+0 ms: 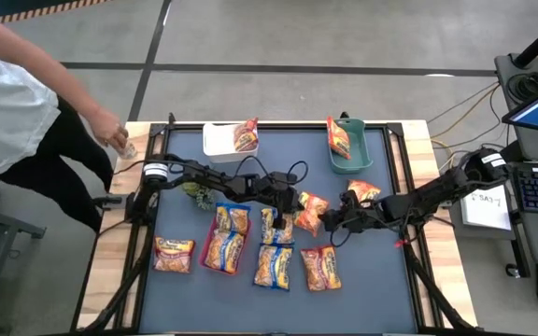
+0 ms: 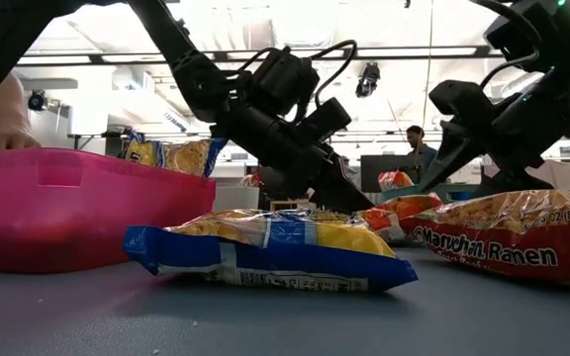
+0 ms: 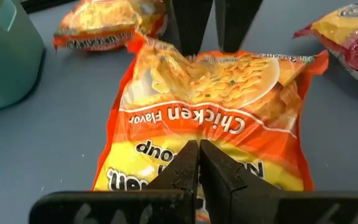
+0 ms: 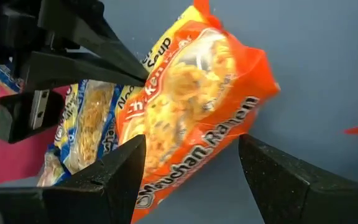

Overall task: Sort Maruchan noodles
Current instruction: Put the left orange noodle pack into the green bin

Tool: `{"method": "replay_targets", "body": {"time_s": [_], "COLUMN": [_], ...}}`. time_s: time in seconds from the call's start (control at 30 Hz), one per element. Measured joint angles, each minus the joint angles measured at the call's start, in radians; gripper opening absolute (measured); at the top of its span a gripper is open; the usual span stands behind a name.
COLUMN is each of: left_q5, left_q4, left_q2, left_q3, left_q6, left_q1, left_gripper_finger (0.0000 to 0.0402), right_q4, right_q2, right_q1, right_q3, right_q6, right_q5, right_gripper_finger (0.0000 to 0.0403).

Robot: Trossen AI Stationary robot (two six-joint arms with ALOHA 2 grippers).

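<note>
The orange chicken-flavour Maruchan packet [image 1: 311, 213] sits mid-table between both grippers. My left gripper [image 1: 297, 203] reaches in from the left and is shut at one end of it [image 3: 199, 158]. My right gripper [image 1: 329, 221] comes from the right and is open [image 4: 191, 142]. Its fingers stand on either side of the packet's other end; I cannot tell if they touch. Blue-trimmed packets [image 1: 227, 235] lie in the red tray [image 1: 206, 254]. More packets [image 1: 274, 266] [image 1: 320, 269] [image 1: 174, 254] [image 1: 362, 191] lie flat on the mat. My left gripper is shut on the orange packet's end by the "Chicken Flavor" band [image 3: 185, 134], its two fingers closed together on the film. The fingers [image 4: 126, 68] slant down from the table's left side. Whether the packet is lifted clear, I cannot tell.
A white bin [image 1: 215, 142] and a teal bin [image 1: 362, 154] stand at the far edge, each with a packet leaning inside. A small green plant [image 1: 194, 192] sits under the left arm. A person's hand [image 1: 110, 131] rests at the far left corner. The mat's near strip is bare.
</note>
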Motion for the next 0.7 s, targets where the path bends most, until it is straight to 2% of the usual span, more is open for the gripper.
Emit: {"method": "replay_targets", "body": {"time_s": [0.27,0.47,0.7], "left_q5": [0.002,0.009,0.013], "left_q4": [-0.085,-0.159,-0.147], "left_q2": [-0.071,-0.062,-0.044], "left_q3": [-0.005,-0.012,-0.028], "left_q6": [0.014,0.015,0.006], "left_q1": [0.002,0.002,0.004], "left_gripper_finger": [0.0,0.0,0.0], "right_q4": [0.027,0.03,0.053], "right_q2": [0.0,0.0,0.0], "right_q1": [0.0,0.0,-0.002], "right_q3": [-0.029,-0.025,-0.025], "right_q6": [0.01,0.009,-0.002], "right_q5": [0.006,0.007,0.052], "right_gripper_finger": [0.0247,0.0247,0.0247]}}
